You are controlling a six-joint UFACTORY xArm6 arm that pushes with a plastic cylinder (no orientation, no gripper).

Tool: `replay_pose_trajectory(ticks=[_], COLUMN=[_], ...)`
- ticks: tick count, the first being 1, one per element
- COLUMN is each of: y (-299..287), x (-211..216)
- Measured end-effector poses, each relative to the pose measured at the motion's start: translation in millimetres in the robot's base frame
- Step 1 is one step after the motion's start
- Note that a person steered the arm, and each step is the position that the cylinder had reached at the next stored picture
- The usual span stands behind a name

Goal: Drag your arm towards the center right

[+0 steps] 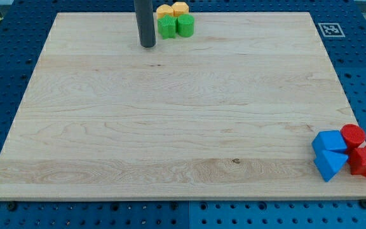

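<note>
Wooden board (pixel 170 127): my tip (pixel 147 46) (a bare rod, gripping nothing) stands top-centre; centre right lies down-right of it

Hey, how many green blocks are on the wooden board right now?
2. Both sit at the view's top edge: a green star-shaped block just right of my tip, and a green cylinder block beside it.

Item: my tip (pixel 147 46), the lower end of a straight dark grey rod, standing upright and coming down from the view's top edge. I read it as resting on the wooden board near the view's top, a little left of the middle. It stands just beside the top cluster of blocks, on their left, with a narrow gap showing.
</note>
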State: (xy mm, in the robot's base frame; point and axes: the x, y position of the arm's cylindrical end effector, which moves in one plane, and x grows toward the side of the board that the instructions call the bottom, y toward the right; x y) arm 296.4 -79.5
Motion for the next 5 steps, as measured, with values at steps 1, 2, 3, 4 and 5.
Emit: replay_pose_trajectory(ticks=[1, 2, 3, 4, 5], y=[0, 12, 29, 38, 47], x=[2, 11, 18, 19, 34])
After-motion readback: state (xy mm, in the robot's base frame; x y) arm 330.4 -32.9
